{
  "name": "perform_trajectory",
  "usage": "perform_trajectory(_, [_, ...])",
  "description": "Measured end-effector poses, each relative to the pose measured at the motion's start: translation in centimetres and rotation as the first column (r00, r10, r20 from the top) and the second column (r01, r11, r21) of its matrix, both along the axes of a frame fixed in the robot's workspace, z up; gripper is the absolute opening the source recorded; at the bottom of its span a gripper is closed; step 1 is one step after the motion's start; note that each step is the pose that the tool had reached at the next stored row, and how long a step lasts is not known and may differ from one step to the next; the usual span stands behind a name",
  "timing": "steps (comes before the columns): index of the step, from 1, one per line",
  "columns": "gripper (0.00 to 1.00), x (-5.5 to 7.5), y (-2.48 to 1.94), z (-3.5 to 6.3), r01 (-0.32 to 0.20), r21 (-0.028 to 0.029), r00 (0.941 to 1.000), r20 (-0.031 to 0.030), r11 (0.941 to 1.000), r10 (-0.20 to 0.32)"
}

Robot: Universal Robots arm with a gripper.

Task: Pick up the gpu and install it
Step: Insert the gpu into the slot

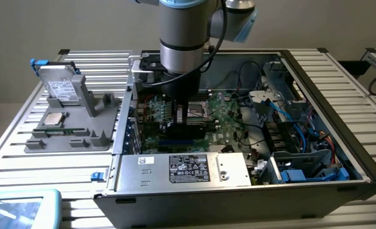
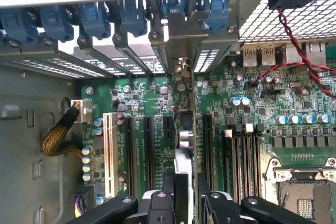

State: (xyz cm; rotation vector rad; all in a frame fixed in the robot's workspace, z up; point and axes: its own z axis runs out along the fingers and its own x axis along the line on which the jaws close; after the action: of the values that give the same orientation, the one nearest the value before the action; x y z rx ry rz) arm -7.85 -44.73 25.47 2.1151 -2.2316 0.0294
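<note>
— Where is the gpu?
— In the gripper (image 1: 186,121) (image 2: 185,195). The gpu (image 1: 197,125) (image 2: 184,145) stands on edge inside the case (image 1: 226,205), over the board (image 1: 223,112) (image 2: 147,103). It is nearer to the power supply (image 1: 188,169) at the case's front edge than to its far wall.
— How do the jaws stand?
— Mostly closed, with the fingers (image 2: 168,184) pressed on either face of the card. They grip the gpu and nothing else.
— Is it in a slot?
— In the wrist view it runs in line with the long black slots (image 2: 129,156), between two of them. Its metal bracket (image 2: 181,69) is at the rear openings, under the blue latches (image 2: 131,17). I cannot tell whether its lower edge sits in a socket, because the card itself hides that.
— And outside the case?
— The case lies open on a slatted table (image 1: 22,157). At the exterior view's left, just beside the case, a grey tray (image 1: 67,143) rests on the table. A drive (image 1: 60,88) stands at the tray's far edge and a flat silver chip (image 1: 53,119) lies nearer its middle. The arm (image 1: 182,38) hangs vertical over the case.
</note>
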Motion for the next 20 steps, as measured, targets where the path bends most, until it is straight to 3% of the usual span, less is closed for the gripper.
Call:
perform_trajectory(15, [0.27,0.0,0.0,-0.37,0.0,-0.0002,1.0,0.0012,1.0,0.0])
perform_trajectory(20, [0.27,0.31,-0.06,0.28,0.0,0.0002,1.0,0.0007,1.0,0.0])
